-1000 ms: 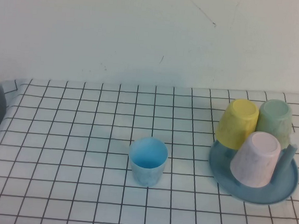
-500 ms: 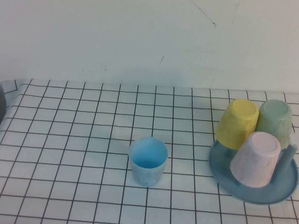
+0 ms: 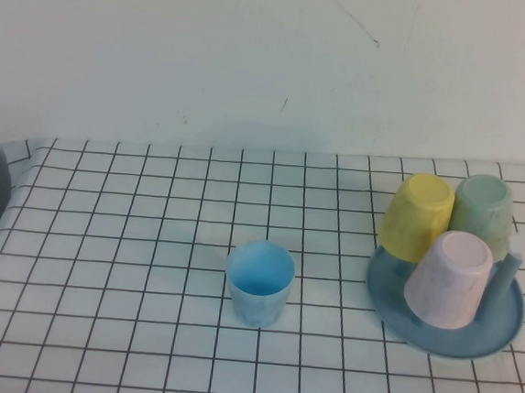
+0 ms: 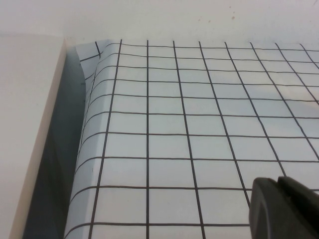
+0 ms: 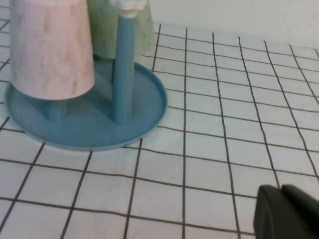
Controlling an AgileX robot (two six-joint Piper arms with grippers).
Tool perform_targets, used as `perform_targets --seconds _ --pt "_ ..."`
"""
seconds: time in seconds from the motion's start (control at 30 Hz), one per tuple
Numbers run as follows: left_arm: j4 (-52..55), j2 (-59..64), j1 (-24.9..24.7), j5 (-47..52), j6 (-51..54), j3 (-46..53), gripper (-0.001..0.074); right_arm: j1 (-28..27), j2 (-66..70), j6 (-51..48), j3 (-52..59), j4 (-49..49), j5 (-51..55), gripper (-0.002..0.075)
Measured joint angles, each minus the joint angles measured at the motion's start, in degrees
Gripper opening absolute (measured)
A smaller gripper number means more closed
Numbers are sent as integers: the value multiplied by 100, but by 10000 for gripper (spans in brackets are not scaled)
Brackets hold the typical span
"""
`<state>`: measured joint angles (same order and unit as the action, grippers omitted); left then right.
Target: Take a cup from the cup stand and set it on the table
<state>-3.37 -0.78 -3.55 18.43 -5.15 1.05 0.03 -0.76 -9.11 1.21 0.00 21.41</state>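
The pale pink cup [image 3: 450, 278] hangs upside down on a peg of the round dusty-blue cup stand [image 3: 499, 329] at the right of the gridded table [image 3: 127, 267]. The right wrist view shows the same pink cup [image 5: 50, 47] and the stand [image 5: 144, 107] with a bare peg beside it. My right gripper [image 5: 280, 190] is shut, empty, low over the cloth some way from the stand. My left gripper [image 4: 277, 181] is shut and empty near the table's left edge. Neither arm shows in the high view.
A yellow cup [image 3: 416, 216] and a pale green cup [image 3: 482, 209] also sit inverted on the stand. A light blue cup [image 3: 259, 283] stands upright mid-table. The cloth folds down at the table's left edge [image 4: 82, 149] beside a pale board.
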Motion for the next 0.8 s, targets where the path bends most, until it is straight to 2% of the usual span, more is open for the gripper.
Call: perform_targets --seconds 0.17,0.27,0.57,0.67,0.8 --pt "0 0 0 -13 0 0 -3 0 0 -14 14 0 -131 -3" --pt "0 0 0 -275 0 21 -3 0 0 -16 37 0 -620 -3" --pt "0 0 0 -2800 0 34 -3 0 0 -26 37 0 -4063 -3" --pt "-10 0 0 -3631 0 34 -3 0 0 142 37 0 -4882 -3" --pt "-10 0 0 -4246 0 34 -3 0 0 305 37 52 -5676 -3"
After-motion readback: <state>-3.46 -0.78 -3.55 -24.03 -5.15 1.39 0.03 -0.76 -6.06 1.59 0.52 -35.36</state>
